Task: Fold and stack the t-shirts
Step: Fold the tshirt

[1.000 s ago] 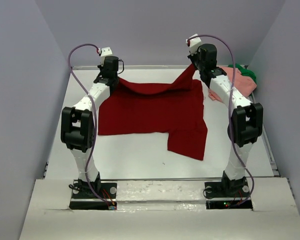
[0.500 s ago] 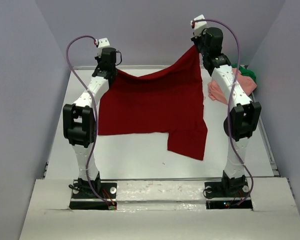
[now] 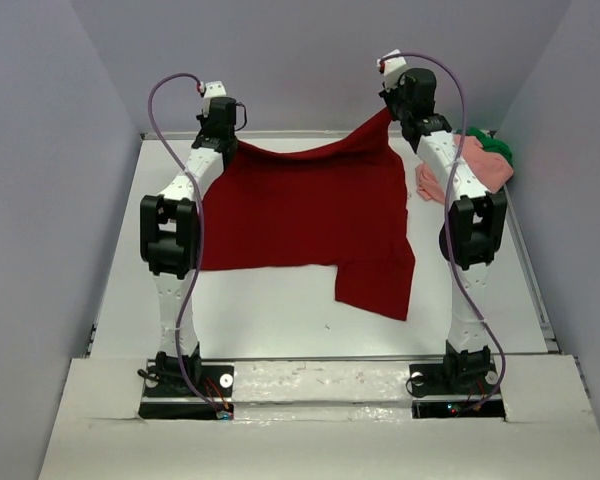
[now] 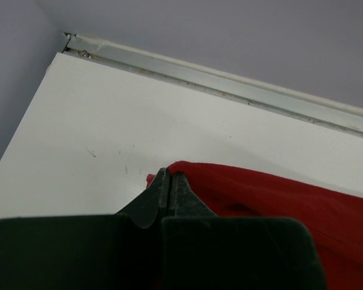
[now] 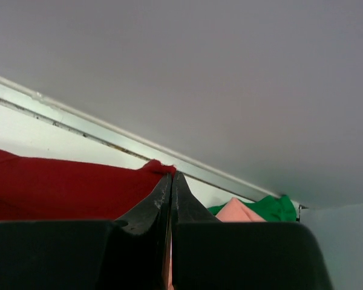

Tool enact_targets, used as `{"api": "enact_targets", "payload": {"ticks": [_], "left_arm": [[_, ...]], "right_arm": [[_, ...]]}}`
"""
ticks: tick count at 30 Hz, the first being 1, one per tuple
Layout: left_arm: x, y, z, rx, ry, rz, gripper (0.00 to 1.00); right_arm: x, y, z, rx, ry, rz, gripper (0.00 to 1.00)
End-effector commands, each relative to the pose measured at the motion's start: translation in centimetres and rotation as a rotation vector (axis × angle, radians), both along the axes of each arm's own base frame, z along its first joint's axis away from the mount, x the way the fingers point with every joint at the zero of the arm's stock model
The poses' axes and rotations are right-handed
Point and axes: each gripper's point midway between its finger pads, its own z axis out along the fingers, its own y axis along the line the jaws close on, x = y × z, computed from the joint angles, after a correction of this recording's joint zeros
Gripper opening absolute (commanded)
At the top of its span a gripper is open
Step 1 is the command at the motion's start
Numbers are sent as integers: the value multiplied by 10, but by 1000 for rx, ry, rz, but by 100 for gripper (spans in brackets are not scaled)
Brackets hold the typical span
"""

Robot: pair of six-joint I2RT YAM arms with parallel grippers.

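Note:
The dark red t-shirt (image 3: 305, 215) hangs from both grippers over the far half of the table, its lower part and one sleeve lying toward the front. My left gripper (image 3: 223, 140) is shut on its far left corner (image 4: 187, 172). My right gripper (image 3: 390, 110) is shut on its far right corner (image 5: 157, 166) and holds it higher. The salmon pink t-shirt (image 3: 480, 165) and the green t-shirt (image 3: 495, 148) lie bunched at the far right; both show in the right wrist view, pink (image 5: 239, 211) and green (image 5: 272, 208).
A metal rail (image 4: 230, 84) runs along the table's far edge under the grey back wall. Grey side walls close in left and right. The white table (image 3: 260, 310) shows bare in front of the shirt.
Both grippers still hold the shirt's far edge off the table, the right one higher. The cloth still hangs stretched between them.

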Motion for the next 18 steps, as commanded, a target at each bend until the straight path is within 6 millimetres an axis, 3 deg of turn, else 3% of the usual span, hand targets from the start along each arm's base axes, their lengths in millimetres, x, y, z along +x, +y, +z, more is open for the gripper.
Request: {"api": "enact_targets", "payload": {"ticks": [1,3,11,14,16,18], "left_arm": [[9,11,34,-12,-83,21,0],[10,13,32,-9,-84,26,0],[9,23,23,-7,-69,52,0],[6,26,20,-10,-60,65,0],[3,26,17,-18,-54,71,0],[0,27,13,-26,-43,81,0]], "right_arm": [[6,-5,39,35,-88,3,0],[9,-5,33,33,-80,2,0],[8,-11,47,37,-97,-6,0],[2,-11,40,41,-69,-3,0],[-2,-10,24,40,-29,1,0],[-8,-12,25,45,-19,-8,0]]}}
